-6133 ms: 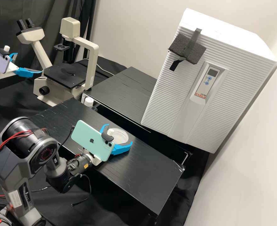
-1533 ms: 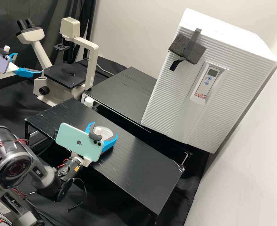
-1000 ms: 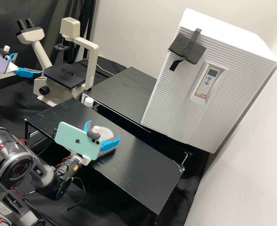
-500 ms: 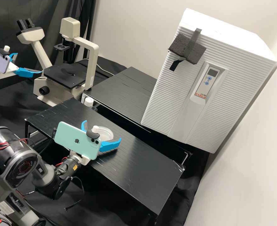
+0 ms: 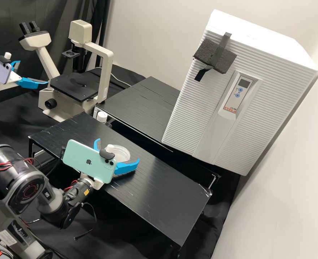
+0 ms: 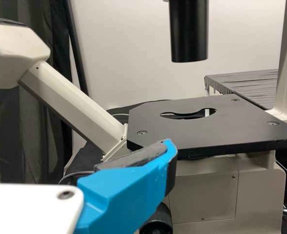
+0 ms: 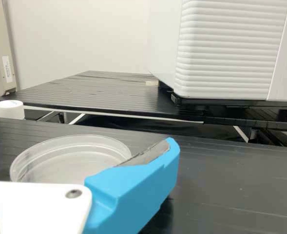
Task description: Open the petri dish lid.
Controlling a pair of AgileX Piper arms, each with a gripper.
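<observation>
Petri dish [image 7: 75, 158] seemingly within right pincer [image 5: 118, 150], phone clip [image 5: 107, 154] overlapping; microscope [image 5: 106, 75] beyond.

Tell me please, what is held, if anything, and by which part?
Nothing is held: the right claw stands open around the petri dish, and the left claw is open too.

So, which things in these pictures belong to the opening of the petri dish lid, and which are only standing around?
For the job:
- petri dish; whether its lid is on, I cannot tell
- right gripper, jaws open around the dish

Just around:
- microscope
- white ribbed cabinet with dark foam block
- white cap
- left gripper, near the microscope
</observation>
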